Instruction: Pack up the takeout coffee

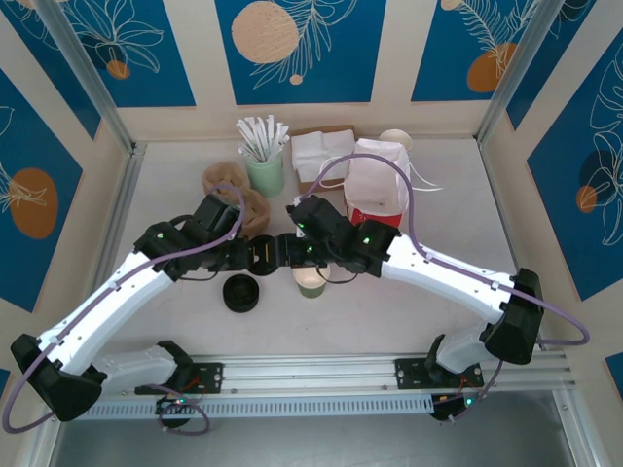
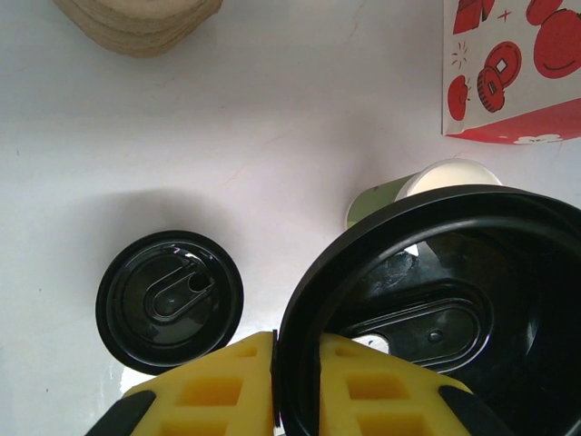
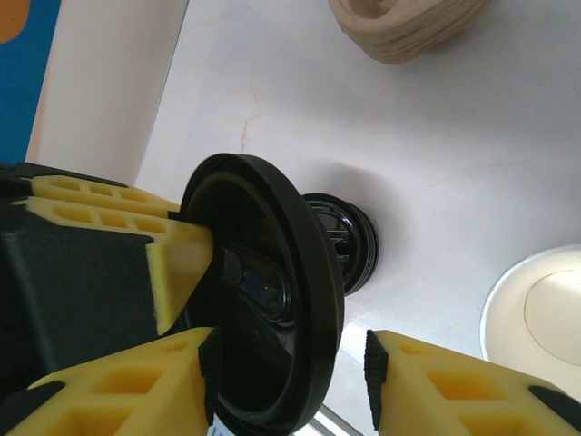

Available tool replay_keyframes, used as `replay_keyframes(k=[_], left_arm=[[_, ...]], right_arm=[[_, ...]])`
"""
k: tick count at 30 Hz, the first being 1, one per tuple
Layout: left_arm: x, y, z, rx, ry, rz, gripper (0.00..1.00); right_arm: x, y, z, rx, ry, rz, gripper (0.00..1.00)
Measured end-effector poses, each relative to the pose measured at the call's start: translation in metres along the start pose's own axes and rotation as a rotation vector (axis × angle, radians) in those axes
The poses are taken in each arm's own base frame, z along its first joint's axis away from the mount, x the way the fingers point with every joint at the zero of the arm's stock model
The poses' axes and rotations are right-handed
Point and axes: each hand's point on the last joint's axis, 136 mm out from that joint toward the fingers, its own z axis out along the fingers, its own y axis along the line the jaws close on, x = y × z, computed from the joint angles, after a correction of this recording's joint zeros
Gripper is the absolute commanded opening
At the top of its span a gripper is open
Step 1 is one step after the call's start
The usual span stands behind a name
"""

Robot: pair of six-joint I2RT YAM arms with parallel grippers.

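The takeout coffee cup [image 1: 311, 283], olive-green sided with a white rim, stands lidless on the white table; it is also in the left wrist view [image 2: 410, 187]. My left gripper [image 2: 298, 343] is shut on the rim of a round black lid [image 2: 454, 300] and holds it on edge just left of the cup. My right gripper [image 3: 290, 363] stands open around that same lid [image 3: 272, 300], with a clear gap between the lid and its right finger [image 3: 472, 391]. The two grippers meet above the table's middle, left [image 1: 255, 255] and right [image 1: 290, 251].
A low black stack of lids [image 1: 240, 293] lies left of the cup. The red-and-white bag [image 1: 378, 185] stands behind and to the right. Brown paper trays [image 1: 255, 209], a green holder of sticks [image 1: 264, 173] and white napkins [image 1: 319, 154] sit farther back.
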Motion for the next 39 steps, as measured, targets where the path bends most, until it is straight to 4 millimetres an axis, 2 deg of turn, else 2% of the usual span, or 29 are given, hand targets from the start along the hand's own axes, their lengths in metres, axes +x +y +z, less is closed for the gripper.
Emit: replay_keyframes(k=[5,18,20,24,26,33,39], left_arm=[[0.0,-0.001,-0.001,0.007,0.001,0.0,0.16],[-0.004,-0.009,-0.008,0.057,-0.029,-0.017,0.18],[-0.005,-0.011,-0.01,0.073,-0.036,-0.017,0.22],[-0.009,-0.023,-0.014,0.134,-0.054,-0.013,0.43],[-0.012,-0.028,-0.018,0.166,-0.072,-0.005,0.49],[-0.023,-0.04,-0.039,0.241,-0.166,0.074,0.62],[-0.038,-0.052,-0.068,0.283,-0.301,0.289,0.65]], right_arm=[[0.0,-0.002,0.003,0.004,0.01,0.011,0.38],[-0.006,-0.012,0.002,0.019,0.01,0.049,0.01],[-0.007,-0.014,0.002,0.023,0.011,0.048,0.0],[-0.01,-0.018,0.0,0.023,0.01,0.06,0.0],[-0.012,-0.02,-0.002,0.023,0.004,0.066,0.0],[-0.019,-0.033,-0.016,0.026,-0.006,0.097,0.0],[-0.014,-0.058,-0.023,0.074,0.058,0.131,0.0]])
